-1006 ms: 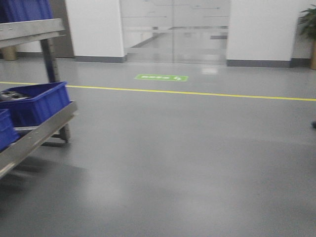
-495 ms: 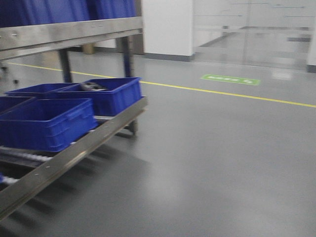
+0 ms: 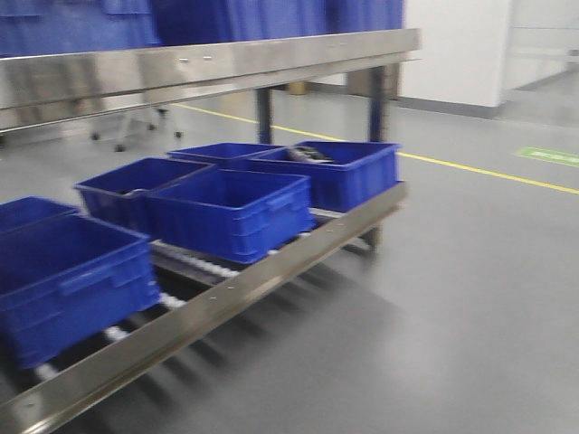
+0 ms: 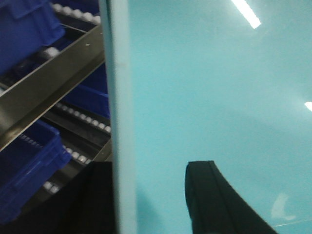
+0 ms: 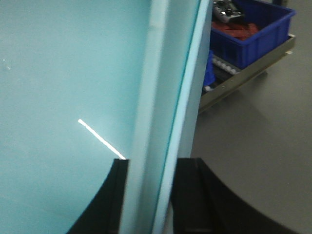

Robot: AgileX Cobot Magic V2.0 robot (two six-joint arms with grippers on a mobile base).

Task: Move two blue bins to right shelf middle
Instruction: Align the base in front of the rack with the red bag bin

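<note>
Several blue bins stand on the roller level of a steel shelf (image 3: 226, 303): a near one (image 3: 72, 280), a middle one (image 3: 231, 212) and a far one (image 3: 339, 172) with dark items inside. More blue bins (image 3: 226, 18) sit on the level above. My left gripper (image 4: 148, 165) holds the rim of a light-blue bin. In the right wrist view my right gripper (image 5: 153, 161) is closed too, its black fingers on either side of that bin's (image 5: 63, 73) rim. Both grippers hold the bin between them.
Grey floor (image 3: 470, 298) stretches to the right of the shelf, crossed by a yellow line (image 3: 488, 172). A bin with red contents (image 5: 253, 24) shows in the right wrist view. Roller tracks (image 4: 80, 122) and a blue bin (image 4: 24, 170) lie beside the left gripper.
The front view has swung left. The shelf with its bins slid in from the left edge and now fills half the frame; the glass doors and green floor sign moved to the right edge.
</note>
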